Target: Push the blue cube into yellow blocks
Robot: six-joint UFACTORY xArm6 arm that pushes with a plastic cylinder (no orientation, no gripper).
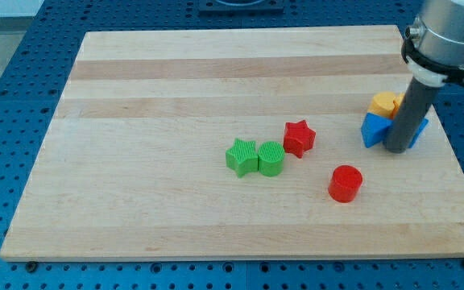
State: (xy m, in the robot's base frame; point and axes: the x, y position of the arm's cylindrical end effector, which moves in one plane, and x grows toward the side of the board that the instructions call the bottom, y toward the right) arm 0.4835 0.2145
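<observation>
So the blue cube (pixel 373 130) is sitting over by the board's right edge, a bit above the middle, and it's basically already jammed against a yellow block (pixel 386 103) that sits just behind it toward the top edge. I can only properly make out one yellow piece; there's maybe a second one tucked behind the rod, but it's hidden, so I can't say. There's also a sliver of blue poking out on the rod's right side, could be the same cube or another blue piece, can't tell.

My tip (pixel 397 150) is down on the board right at the blue cube's right-hand, bottom-edge side, touching it or as good as. No jaws on this rig, just a plain rod, so nothing is gripped or held; it only shoves things. Being on the near side of the cube makes sense to me: a push from there drives the blue toward the top edge, straight into the yellow.

My read is the job's pretty much done or in its last nudge, since blue and yellow look like they're touching.

Everything else is well out of the way: red star (pixel 299 137) toward the board's centre, red cylinder (pixel 345 183) below it toward the bottom edge, and the green star (pixel 241 156) and green cylinder-ish block (pixel 271 159) side by side around the middle. None of them block the push.
</observation>
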